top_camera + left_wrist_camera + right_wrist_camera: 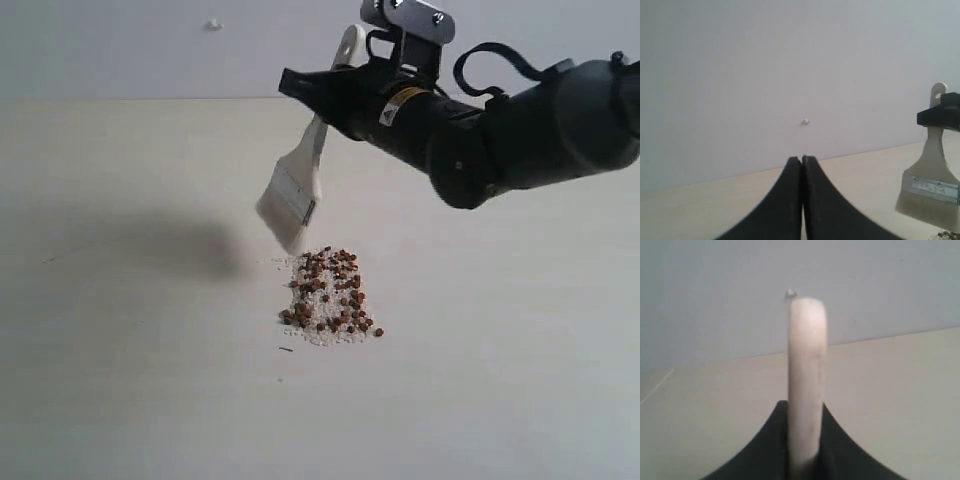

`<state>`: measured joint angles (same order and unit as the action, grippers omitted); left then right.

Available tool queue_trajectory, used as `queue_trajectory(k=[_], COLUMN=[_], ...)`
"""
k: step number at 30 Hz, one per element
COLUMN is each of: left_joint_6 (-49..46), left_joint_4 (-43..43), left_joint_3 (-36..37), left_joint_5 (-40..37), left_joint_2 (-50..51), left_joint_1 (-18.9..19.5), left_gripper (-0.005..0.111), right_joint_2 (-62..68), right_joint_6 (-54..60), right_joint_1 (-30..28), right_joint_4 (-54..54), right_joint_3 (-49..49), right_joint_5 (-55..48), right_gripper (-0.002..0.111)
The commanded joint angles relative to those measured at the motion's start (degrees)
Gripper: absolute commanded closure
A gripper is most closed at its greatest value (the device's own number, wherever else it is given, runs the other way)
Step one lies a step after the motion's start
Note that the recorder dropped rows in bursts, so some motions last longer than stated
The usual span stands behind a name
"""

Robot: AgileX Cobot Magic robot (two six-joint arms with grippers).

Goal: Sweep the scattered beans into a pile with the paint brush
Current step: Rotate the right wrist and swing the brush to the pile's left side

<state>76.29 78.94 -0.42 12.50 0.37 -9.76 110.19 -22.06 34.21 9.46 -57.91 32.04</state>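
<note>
Right claw pinching paint brush handle, bristles hanging tilted beside pile of beans on tabletop; contact unclear. Left claw pressing together, gripping nothing.

Open table surrounds the pile; the paint brush hangs beside it

A: The surface reads as pale, matt and smooth, with no glare on it.
B: And the paint brush?
A: Pale, smooth wooden handle, dull silver metal ferrule, soft off-white bristles.
B: The beans look hard and reddish-brown; the crumbs among them look chalky and powdery.
A: The right claw is matt black plastic. The arm has a faint sheen, under a bright metal bracket.
</note>
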Motion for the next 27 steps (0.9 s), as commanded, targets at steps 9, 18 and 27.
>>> queue_trajectory(k=[9, 18, 27], left_joint_6=[-0.1, -0.1, -0.1], left_joint_4=[0.1, 0.1, 0.1], left_joint_3=[-0.1, -0.1, -0.1], left_joint_5=[-0.2, -0.2, -0.2], left_joint_2=[-0.4, -0.4, -0.4], left_joint_1=[0.1, 0.1, 0.1], left_gripper=[0.107, 0.107, 0.107], right_joint_2=[-2.9, -2.9, -2.9], right_joint_6=[-1.1, -3.4, 3.2], right_joint_1=[14.0, 14.7, 15.8], right_joint_4=[2.5, 10.0, 13.6], right_joint_3=[0.4, 0.2, -1.4], right_joint_5=[-5.9, 1.5, 1.5], right_gripper=[0.108, 0.108, 0.108])
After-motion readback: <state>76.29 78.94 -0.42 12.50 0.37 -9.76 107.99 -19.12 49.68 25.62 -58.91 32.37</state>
